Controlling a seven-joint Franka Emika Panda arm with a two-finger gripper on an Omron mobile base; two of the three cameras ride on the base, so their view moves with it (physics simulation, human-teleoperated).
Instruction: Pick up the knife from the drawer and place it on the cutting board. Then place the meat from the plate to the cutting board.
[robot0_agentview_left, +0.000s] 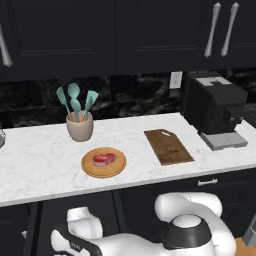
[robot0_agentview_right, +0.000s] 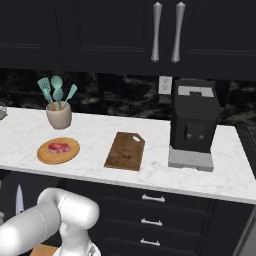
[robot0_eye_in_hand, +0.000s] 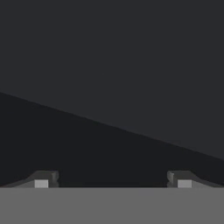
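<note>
On the white marble counter the round tan plate (robot0_agentview_left: 90, 169) (robot0_agentview_right: 70, 154) carries the red meat (robot0_agentview_left: 104, 159) (robot0_agentview_right: 58, 147). To its right lies the dark brown cutting board (robot0_agentview_left: 168, 146) (robot0_agentview_right: 125, 151), with nothing on it. Below the counter edge, at the lower left of the right base view, the knife's silver blade (robot0_agentview_right: 19, 198) shows beside my arm. The drawer around it is too dark to make out. In the hand view my gripper (robot0_eye_in_hand: 113, 180) is open, its fingertips (robot0_eye_in_hand: 43, 179) wide apart with nothing between them, facing plain dark panels close ahead.
A beige crock of teal utensils (robot0_agentview_left: 80, 127) stands behind the plate. A black coffee machine (robot0_agentview_left: 212, 112) stands to the right of the board. Closed dark drawers with silver handles (robot0_agentview_right: 152, 198) sit under the counter, and upper cabinets hang above it.
</note>
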